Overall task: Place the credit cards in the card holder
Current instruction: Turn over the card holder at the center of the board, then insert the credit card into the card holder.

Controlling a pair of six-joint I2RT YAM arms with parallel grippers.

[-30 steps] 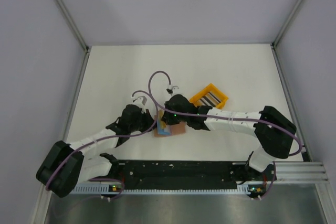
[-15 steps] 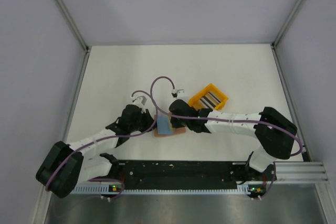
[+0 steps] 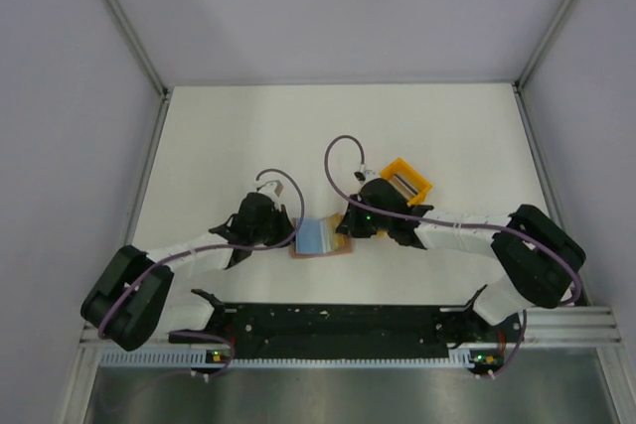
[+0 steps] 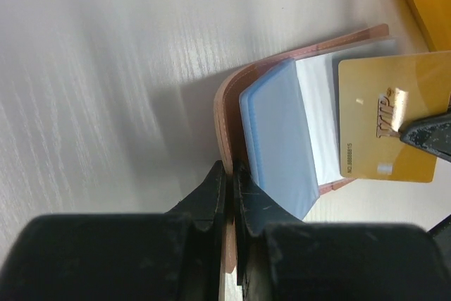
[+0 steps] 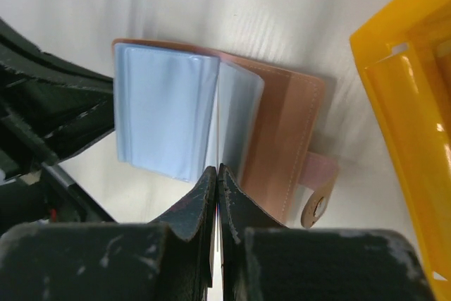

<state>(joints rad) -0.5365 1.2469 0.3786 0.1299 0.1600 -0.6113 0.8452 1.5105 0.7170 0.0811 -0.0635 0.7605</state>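
1 gold card (image 4: 391, 114) above the open card holder (image 4: 221, 114)
The left gripper (image 4: 229, 181) clamps the holder's cover beside the tray (image 5: 394, 89); the right gripper (image 5: 217, 181) pinches the card. Tilted, it may miss the sleeve and jam.

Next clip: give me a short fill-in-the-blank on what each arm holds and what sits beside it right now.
1. The ___ jaws are shut on the cover edge of the tan card holder.
2. The right jaws pinch a card that is ___ in colour.
3. The card holder lies ___, with its blue sleeves showing.
4. The tray beside the card holder is ___.

Missing words: left; gold; open; yellow.
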